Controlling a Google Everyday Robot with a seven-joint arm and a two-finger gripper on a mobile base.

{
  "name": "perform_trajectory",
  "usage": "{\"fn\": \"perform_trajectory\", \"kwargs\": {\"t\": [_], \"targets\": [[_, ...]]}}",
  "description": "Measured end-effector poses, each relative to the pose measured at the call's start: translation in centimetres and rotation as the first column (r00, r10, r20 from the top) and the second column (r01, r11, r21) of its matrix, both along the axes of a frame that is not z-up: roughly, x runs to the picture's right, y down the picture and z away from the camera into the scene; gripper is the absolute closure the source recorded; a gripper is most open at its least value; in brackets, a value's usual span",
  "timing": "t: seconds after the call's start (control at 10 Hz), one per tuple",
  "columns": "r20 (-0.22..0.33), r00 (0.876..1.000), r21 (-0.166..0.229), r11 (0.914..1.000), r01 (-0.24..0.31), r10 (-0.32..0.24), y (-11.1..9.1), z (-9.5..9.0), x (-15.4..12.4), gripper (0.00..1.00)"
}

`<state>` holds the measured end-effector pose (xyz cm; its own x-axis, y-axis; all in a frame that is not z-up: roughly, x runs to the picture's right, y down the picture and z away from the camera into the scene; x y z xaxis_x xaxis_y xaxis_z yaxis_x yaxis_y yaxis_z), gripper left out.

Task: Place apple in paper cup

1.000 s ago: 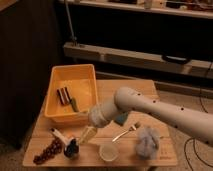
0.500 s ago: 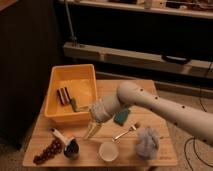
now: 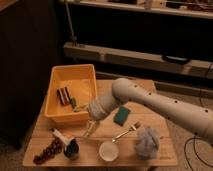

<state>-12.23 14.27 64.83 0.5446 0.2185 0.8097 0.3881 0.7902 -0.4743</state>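
Note:
The paper cup (image 3: 107,150) is a small white cup standing upright near the table's front edge, its pale inside empty. The apple is hidden or out of view. My gripper (image 3: 90,128) hangs at the end of the white arm (image 3: 150,104), which reaches in from the right. It points down over the table just in front of the yellow bin, up and to the left of the cup. Its pale fingers (image 3: 88,131) stand open with nothing between them.
A yellow bin (image 3: 88,73) at the back left holds a few items. A dark grape bunch (image 3: 46,152) and a dark round white-handled object (image 3: 69,146) lie front left. A green sponge (image 3: 121,116), a fork (image 3: 126,132) and a grey cloth (image 3: 146,142) sit to the right.
My gripper has stayed at about the same spot in front of the yellow bin. Nothing on the table has moved.

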Motion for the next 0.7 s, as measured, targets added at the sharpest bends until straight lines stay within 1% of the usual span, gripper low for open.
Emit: {"fn": "perform_trajectory", "kwargs": {"t": [0.1,0.2,0.3,0.4,0.6,0.7], "targets": [[0.049,0.997,0.033,0.9977,0.059,-0.060,0.4,1.2,-0.9,0.20],[0.096,0.991,0.059,0.9945,0.086,-0.091,0.7,1.9,-1.0,0.20],[0.123,0.988,0.064,0.9938,0.091,-0.098,0.9,2.3,-0.9,0.20],[0.155,0.981,0.078,0.9914,0.105,-0.116,1.1,2.4,-1.1,0.20],[0.158,0.975,0.106,0.9842,0.142,-0.158,1.3,2.5,-1.7,0.20],[0.158,0.970,0.122,0.9787,0.165,-0.184,1.3,2.6,-2.0,0.20]]}}
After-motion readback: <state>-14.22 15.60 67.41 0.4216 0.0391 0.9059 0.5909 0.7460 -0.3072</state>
